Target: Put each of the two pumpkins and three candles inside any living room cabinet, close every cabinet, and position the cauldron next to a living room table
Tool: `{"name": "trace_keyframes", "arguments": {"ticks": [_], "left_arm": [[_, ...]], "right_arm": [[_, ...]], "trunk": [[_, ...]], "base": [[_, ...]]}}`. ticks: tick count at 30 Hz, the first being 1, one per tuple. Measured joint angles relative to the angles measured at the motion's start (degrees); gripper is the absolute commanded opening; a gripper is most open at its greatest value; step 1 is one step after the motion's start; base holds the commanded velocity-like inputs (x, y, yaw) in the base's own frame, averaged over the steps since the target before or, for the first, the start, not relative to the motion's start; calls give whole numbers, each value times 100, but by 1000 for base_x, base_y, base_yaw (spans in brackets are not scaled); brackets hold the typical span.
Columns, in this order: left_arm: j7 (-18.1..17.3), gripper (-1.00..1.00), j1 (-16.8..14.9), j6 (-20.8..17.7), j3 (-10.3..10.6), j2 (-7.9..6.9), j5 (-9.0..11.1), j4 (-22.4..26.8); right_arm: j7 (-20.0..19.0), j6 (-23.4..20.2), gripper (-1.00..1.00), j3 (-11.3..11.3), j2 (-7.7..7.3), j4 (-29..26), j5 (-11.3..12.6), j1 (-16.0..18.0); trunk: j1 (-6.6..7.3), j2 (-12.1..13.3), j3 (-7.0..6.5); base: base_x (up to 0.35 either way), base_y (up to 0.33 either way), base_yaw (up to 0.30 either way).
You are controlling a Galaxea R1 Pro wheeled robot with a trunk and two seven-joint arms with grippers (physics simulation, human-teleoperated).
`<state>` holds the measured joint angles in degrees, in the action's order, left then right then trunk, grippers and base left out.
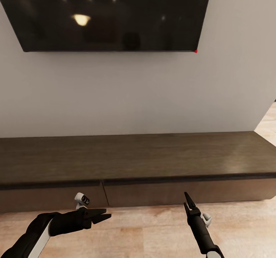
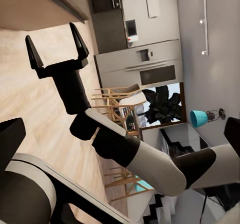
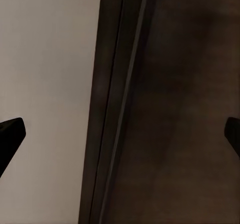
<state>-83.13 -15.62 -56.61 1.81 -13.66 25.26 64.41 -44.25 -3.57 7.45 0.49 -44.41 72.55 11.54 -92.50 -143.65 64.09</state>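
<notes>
The long dark-brown cabinet (image 1: 134,154) runs along the wall in front of me, its flat top bare and both drawer fronts (image 1: 184,192) closed. My left gripper (image 1: 104,216) hovers low above the floor before the left drawer, open and empty. To the right, my right gripper (image 1: 188,201) points at the right drawer front, also open and empty; from the left wrist its two spread fingers (image 2: 77,37) show plainly. The right wrist view looks close at the cabinet's dark wood (image 3: 190,109). The pumpkins, candles and cauldron are out of view.
A large black TV (image 1: 107,17) hangs on the grey wall above the cabinet. Light wood floor (image 1: 145,231) lies between me and the drawers and past the cabinet's right end. Far behind, the left wrist view shows grey kitchen units (image 2: 140,64) and wooden chairs (image 2: 117,102).
</notes>
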Motion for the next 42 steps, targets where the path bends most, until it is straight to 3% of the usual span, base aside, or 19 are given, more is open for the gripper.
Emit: {"name": "trace_keyframes", "arguments": {"ticks": [42], "left_arm": [[-90, 100, 0, 6, -1, 0, -7, 2]], "right_arm": [[0, 0, 100, 0, 7, 9, -23, 12]], "trunk": [[0, 0, 0]], "base": [[74, 0, 0]]}}
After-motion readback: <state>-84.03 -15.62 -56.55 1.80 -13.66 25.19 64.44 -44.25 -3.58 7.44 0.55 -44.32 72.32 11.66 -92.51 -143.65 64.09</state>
